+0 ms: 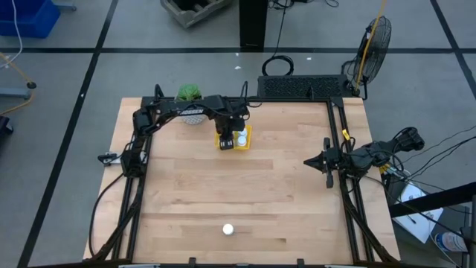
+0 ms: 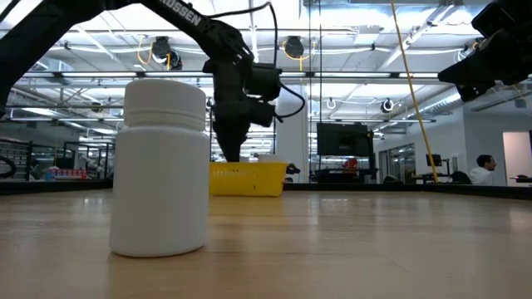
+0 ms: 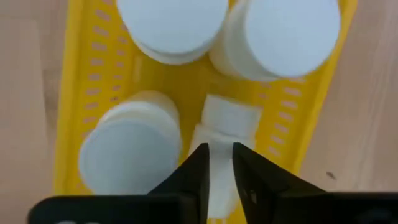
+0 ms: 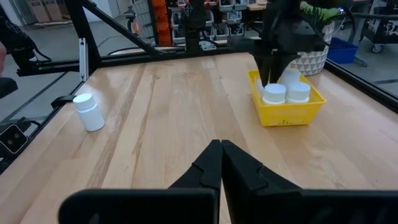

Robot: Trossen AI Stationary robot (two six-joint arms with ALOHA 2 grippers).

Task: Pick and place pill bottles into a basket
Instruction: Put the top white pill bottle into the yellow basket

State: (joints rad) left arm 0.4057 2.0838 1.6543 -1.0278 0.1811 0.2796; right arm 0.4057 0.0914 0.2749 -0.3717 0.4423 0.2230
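Note:
The yellow basket (image 1: 246,142) stands at the table's far middle. In the left wrist view it (image 3: 81,74) holds three upright white pill bottles (image 3: 127,149) and one lying on its side (image 3: 229,118). My left gripper (image 3: 219,155) points down into the basket over the lying bottle, its fingers a narrow gap apart, narrower than the bottle. Another pill bottle (image 1: 228,229) stands upright on its base near the table's near edge; it also shows in the low view (image 2: 162,166). My right gripper (image 1: 306,161) is shut and empty, hovering at the table's right side. My left gripper comes from above, pointing down, with its fingertips (image 3: 200,163) over the body of the lying bottle (image 3: 219,180), which rests on the basket floor. I cannot tell whether the fingers touch it.
A white pot with a green plant (image 1: 190,98) stands just left of and behind the basket, close to the left arm. Dark frame rails (image 1: 336,141) run along the table's left and right sides. Bare wooden tabletop (image 1: 238,186) lies between the basket and the lone bottle.

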